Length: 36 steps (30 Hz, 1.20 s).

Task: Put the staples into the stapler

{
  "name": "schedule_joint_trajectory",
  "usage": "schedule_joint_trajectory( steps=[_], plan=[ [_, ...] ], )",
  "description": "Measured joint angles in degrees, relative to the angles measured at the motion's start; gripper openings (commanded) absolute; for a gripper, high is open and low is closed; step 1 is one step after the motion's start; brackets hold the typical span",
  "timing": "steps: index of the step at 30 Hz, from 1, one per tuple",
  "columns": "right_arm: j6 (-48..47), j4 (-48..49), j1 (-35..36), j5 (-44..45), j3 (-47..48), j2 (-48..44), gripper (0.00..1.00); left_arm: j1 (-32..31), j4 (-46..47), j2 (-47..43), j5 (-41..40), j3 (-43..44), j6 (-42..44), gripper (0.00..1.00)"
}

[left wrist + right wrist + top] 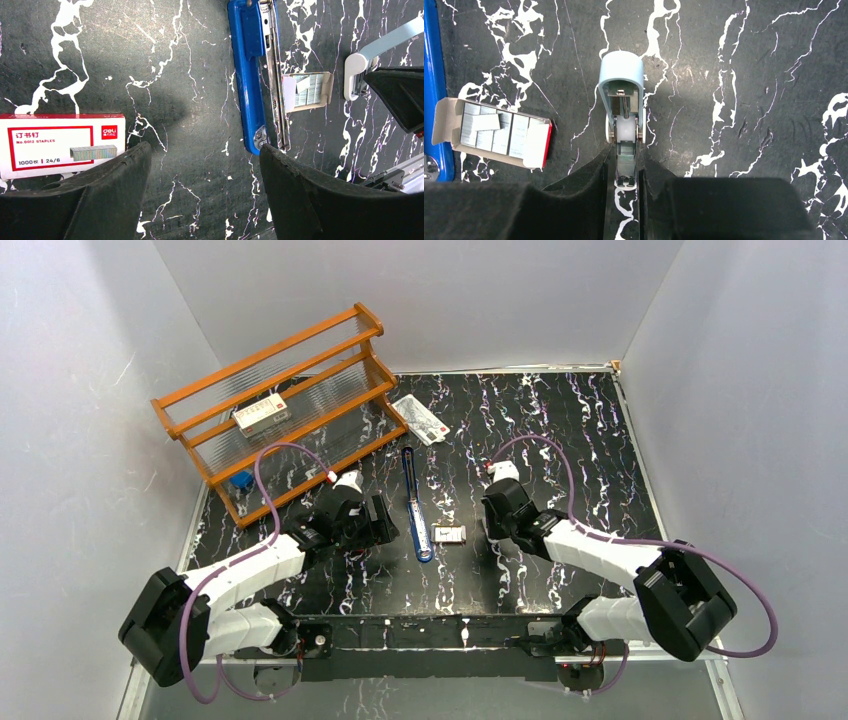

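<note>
The stapler (415,505) lies swung open flat on the dark marbled table (570,440). Its top is swung back end to end and its silvery channel (273,75) lies above the blue base, the channel facing up. The staples (486,129) sit in their open box (535,144) just beside that channel, near the stapler's front end, and one strip lies askew on top of the rest. The right gripper (626,156) is beyond the box from the stapler, its fingers drawn narrow around the metal tail of a small pale-blue tool (621,75) whose purpose I cannot tell. The left gripper (205,150) hangs on the stapler's opposite side, spread wide with nothing between its fingers. The step to come looks like carrying one strip to the channel. Done well, that likely means taking the askew top strip and pinching it lightly across its long sides so it does not snap. The strip should stay level, legs down, and be lined up with the channel before it is lowered. The other gripper should steady the stapler's base, since so light a body would probably skid.
</note>
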Motion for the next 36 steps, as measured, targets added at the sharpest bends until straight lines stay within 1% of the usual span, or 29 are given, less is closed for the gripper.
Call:
schedule_joint_trajectory(
  steps=[8,13,19,22,24,30,32,36],
  plan=[
    [0.04,-0.09,0.00,-0.39,-0.66,-0.70,0.32,0.00,0.02,0.04,0.13,0.00,0.00,0.76],
    [0.26,-0.24,0.00,-0.44,-0.66,-0.70,0.36,0.00,0.02,0.04,0.17,0.00,-0.02,0.76],
    [1.57,-1.29,0.00,-0.37,-0.52,-2.05,0.43,0.00,0.02,0.04,0.17,0.00,-0.02,0.76],
    [2.58,-1.97,-0.07,-0.35,0.04,-2.60,0.48,0.00,0.00,0.02,0.15,0.00,-0.02,0.76],
    [3.32,-2.82,-0.22,-0.37,0.74,-2.60,0.56,0.00,0.00,0.02,0.15,0.00,-0.02,0.76],
    [5.51,-5.44,-0.74,-1.27,1.75,-3.06,0.73,0.00,-0.02,-0.90,0.15,0.00,0.00,0.76],
    [5.86,-6.54,-0.74,-1.79,1.75,-3.37,0.76,0.00,0.02,-1.49,0.15,0.00,0.02,0.77],
    [5.64,-8.41,-0.76,-3.13,1.77,-3.15,0.77,0.00,0.02,-2.34,0.17,0.00,0.00,0.76]
  ],
)
